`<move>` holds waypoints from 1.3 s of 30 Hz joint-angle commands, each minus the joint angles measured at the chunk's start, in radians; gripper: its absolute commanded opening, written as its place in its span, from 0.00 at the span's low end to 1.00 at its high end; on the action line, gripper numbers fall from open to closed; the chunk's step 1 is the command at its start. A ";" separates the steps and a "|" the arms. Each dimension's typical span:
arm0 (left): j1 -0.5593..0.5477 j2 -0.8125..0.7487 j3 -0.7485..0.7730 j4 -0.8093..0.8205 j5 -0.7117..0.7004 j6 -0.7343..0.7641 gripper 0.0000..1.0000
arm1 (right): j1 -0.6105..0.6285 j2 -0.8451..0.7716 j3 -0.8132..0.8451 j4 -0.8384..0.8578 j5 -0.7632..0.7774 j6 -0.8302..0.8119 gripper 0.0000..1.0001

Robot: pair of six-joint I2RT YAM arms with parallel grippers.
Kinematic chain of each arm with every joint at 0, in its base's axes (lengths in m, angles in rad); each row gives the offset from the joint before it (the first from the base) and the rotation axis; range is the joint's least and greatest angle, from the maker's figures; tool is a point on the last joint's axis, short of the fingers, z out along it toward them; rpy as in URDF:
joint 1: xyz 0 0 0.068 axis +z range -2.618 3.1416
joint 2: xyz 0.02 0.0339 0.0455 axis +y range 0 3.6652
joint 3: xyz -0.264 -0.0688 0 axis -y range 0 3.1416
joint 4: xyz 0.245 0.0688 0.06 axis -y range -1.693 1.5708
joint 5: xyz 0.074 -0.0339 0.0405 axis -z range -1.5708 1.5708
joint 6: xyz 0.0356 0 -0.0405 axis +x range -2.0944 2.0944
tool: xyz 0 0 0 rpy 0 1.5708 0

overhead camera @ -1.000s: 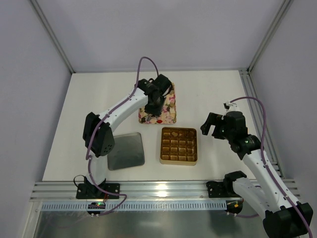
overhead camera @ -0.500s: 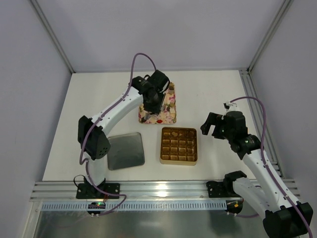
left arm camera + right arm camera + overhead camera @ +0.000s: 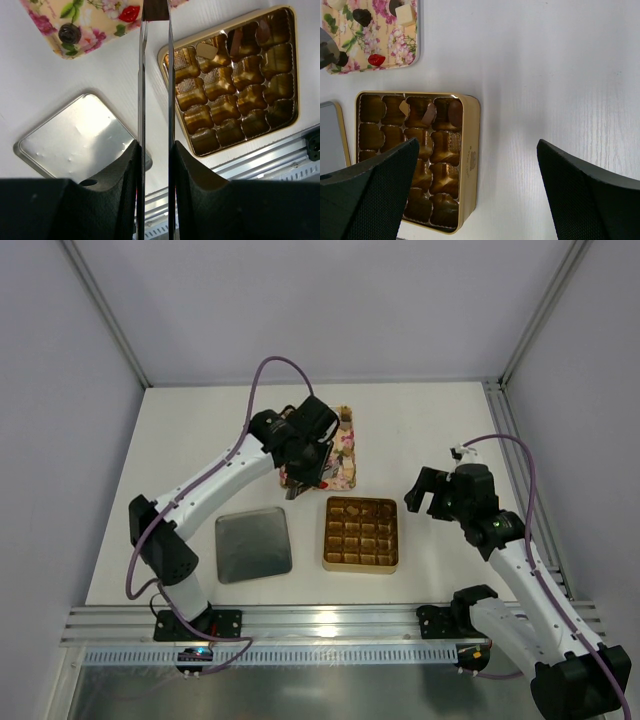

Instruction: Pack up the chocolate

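The left hand is clenched on one dark chocolate piece between its long thin fingertips, just beside the near edge of the floral tray. More chocolate lies on that tray and in the far row of the gold box. The right hand is released, above the table right of the box.

Gold compartmented box on white table; pink floral tray, upper left, carries dark, white and red chocolate pieces.
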 commanded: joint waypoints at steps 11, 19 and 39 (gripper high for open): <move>-0.129 -0.106 -0.146 0.047 0.002 -0.094 0.26 | 0.003 -0.027 -0.007 0.025 -0.005 0.010 1.00; -0.155 -0.113 -0.196 0.073 0.003 -0.115 0.30 | 0.003 -0.032 -0.013 0.025 -0.005 0.012 1.00; -0.155 -0.113 -0.161 0.051 -0.014 -0.101 0.40 | 0.003 -0.015 -0.018 0.038 -0.008 0.013 1.00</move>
